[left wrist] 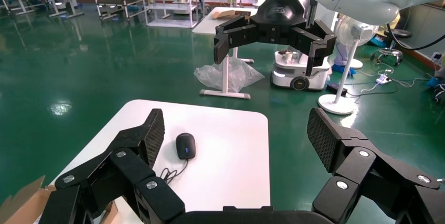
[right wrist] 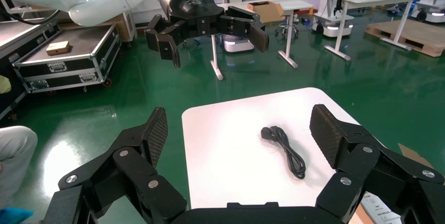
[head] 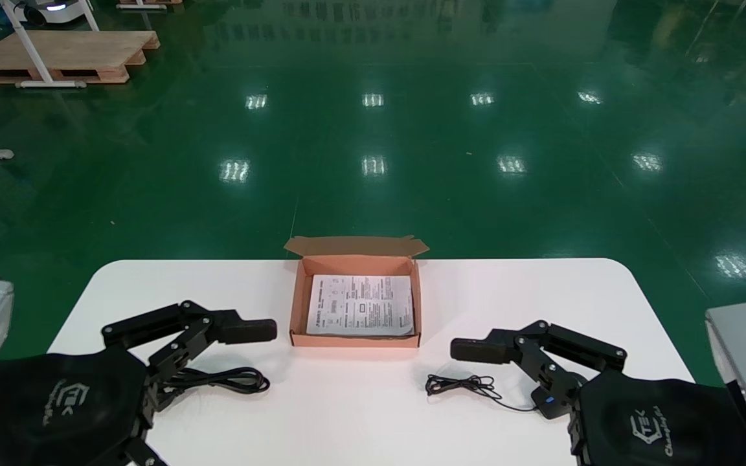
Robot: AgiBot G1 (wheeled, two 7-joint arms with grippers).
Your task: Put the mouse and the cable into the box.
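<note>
Our left gripper (left wrist: 237,135) hangs spread wide over the left side of the table (head: 360,421), nothing between its fingers. The black cable (head: 227,380) lies coiled on the table just beneath it. Our right gripper (right wrist: 240,127) is spread just as wide and empty over the right side, the mouse (left wrist: 185,145) beneath it, its thin wire (head: 460,385) bunched toward the middle. The box (head: 355,341) sits open at the middle of the far edge, only a printed sheet (head: 360,304) inside. Nothing's packed yet, we reckon: both items are left to do.

Box (head: 355,340) on table (head: 515,291), cable (head: 238,380) left, mouse (left wrist: 185,146) right.
</note>
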